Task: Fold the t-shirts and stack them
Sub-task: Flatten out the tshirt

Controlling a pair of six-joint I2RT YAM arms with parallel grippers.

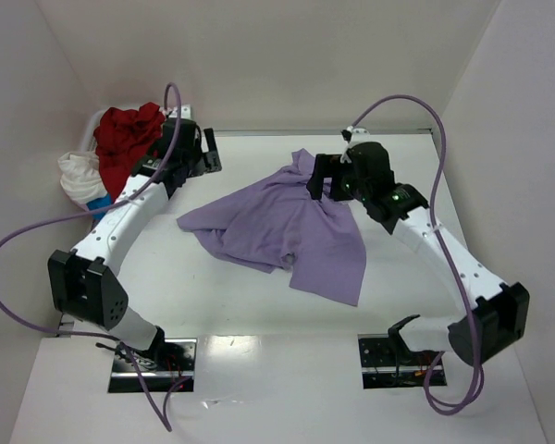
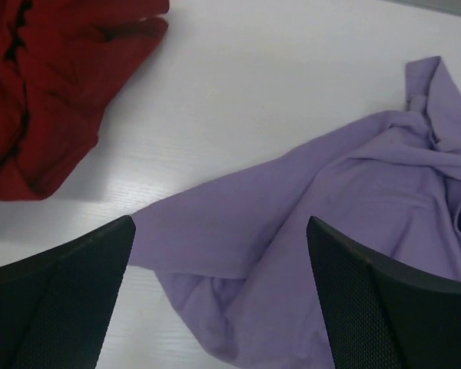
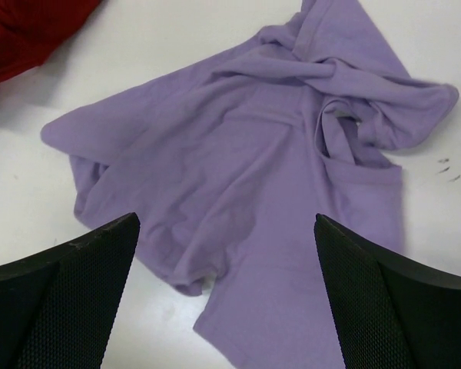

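Lavender cloth lay crumpled near the middle of the table [image 1: 259, 370]: the purple t-shirt [image 1: 282, 227], spread unevenly and not yet folded, with its far part bunched and twisted. Our left claw [image 2: 219, 246] hovered released just off the shirt's left corner. Our right claw [image 3: 227, 254] hung released above its far right part, and neither grasped anything. We judged they stood on opposite sides so as to take hold and pull the shirt flat. At the table's far left corner the red t-shirt [image 1: 125, 139] sat heaped against the white t-shirt [image 1: 79, 176], apart from the purple t-shirt. The twisted bunch looked likeliest to hinder a clean fold.
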